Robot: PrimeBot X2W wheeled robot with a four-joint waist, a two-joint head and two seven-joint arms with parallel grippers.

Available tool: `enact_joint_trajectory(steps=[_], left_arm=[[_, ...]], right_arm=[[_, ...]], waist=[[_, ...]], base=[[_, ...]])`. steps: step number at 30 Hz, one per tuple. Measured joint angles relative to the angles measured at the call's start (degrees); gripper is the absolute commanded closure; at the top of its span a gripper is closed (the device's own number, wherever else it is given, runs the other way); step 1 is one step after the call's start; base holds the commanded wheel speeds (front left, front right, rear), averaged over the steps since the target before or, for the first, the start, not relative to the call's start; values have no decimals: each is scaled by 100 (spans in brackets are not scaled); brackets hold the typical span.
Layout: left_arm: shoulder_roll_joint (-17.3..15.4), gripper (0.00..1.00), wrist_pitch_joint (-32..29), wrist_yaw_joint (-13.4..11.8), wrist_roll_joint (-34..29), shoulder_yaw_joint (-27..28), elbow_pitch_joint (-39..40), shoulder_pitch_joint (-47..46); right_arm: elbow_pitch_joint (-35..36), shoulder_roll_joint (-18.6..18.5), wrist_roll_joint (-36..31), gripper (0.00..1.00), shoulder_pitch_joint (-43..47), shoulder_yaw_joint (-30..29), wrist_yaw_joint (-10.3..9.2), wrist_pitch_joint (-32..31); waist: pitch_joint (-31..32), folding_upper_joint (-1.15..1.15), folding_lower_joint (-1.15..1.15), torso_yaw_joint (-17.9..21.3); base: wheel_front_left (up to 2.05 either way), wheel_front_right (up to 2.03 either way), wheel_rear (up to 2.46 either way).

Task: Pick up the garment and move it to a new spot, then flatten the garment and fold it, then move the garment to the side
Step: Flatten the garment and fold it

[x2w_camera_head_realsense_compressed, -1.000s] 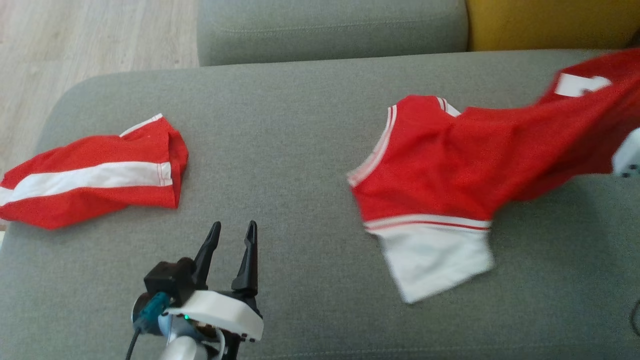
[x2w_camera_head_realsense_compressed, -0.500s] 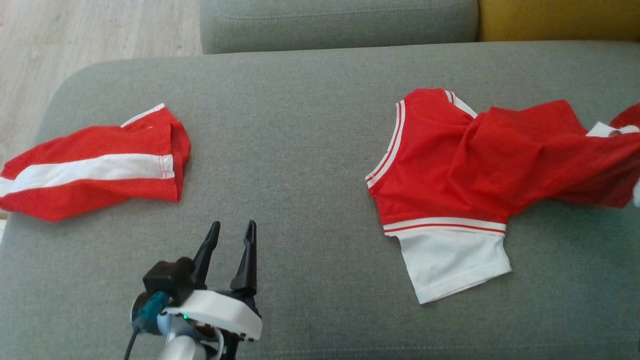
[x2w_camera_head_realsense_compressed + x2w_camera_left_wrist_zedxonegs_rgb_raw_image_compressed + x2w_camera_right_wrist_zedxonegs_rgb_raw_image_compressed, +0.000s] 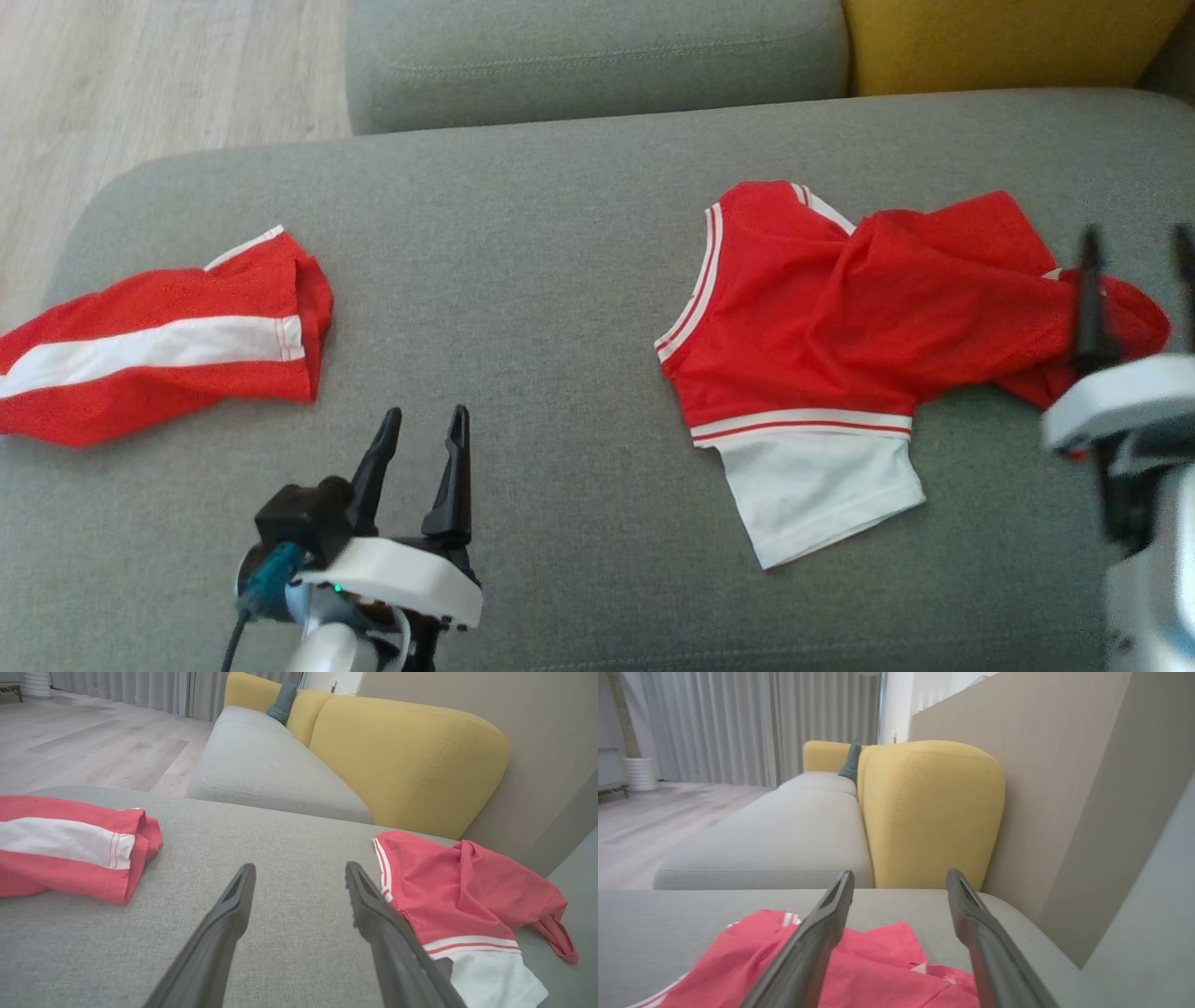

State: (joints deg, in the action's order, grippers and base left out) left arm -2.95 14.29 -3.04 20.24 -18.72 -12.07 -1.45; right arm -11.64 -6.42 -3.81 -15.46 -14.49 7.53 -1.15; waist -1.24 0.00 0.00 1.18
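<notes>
jersey lies crosswise, right gripper over its right-hand end

at the far left of the grey sofa seat (image 3: 523, 243) we see red shorts (image 3: 159, 345) with a white band, crumpled and well apart from everything else. next along, our left gripper (image 3: 426, 415) hovers over bare cushion, its two dark fingers spread with nothing between them. the cloth we care about lies well off to its right.

that cloth is the jersey (image 3: 822, 317), right of the middle of the seat. its long axis runs left to right across us: a white-and-red striped edge at the left end, a twisted red body in the middle, a bunched tail at the right end. a white sleeve under striped trim sticks out from its near edge toward us. it is rumpled, with a thick fold ridge across the body, and not flat at all.

at the far right our right gripper (image 3: 1137, 250) stands over that bunched tail, fingers wide apart and pinching nothing. whether they brush the fabric we cannot tell. we judge the right arm much the nearer one. flattening will likely call for a pull along that left-right axis, with the left arm reaching rightward to the striped end. beyond the seat rises a yellow cushion (image 3: 990, 42).
</notes>
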Motion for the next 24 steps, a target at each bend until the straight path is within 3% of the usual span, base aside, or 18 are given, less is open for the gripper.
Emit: enact_joint_trajectory(steps=[9, 24], left_arm=[[-1, 0, 0, 9, -67, 93, 93, 8], [-2, 0, 0, 52, -110, 77, 97, 162]], right_arm=[[260, 259, 761, 0, 1144, 1296, 0, 860], [-113, 378, 1031, 0, 1575, 1661, 0, 1245]], waist=[[127, 0, 0, 71], [136, 0, 0, 15]], base=[[0, 0, 0], [0, 0, 0]])
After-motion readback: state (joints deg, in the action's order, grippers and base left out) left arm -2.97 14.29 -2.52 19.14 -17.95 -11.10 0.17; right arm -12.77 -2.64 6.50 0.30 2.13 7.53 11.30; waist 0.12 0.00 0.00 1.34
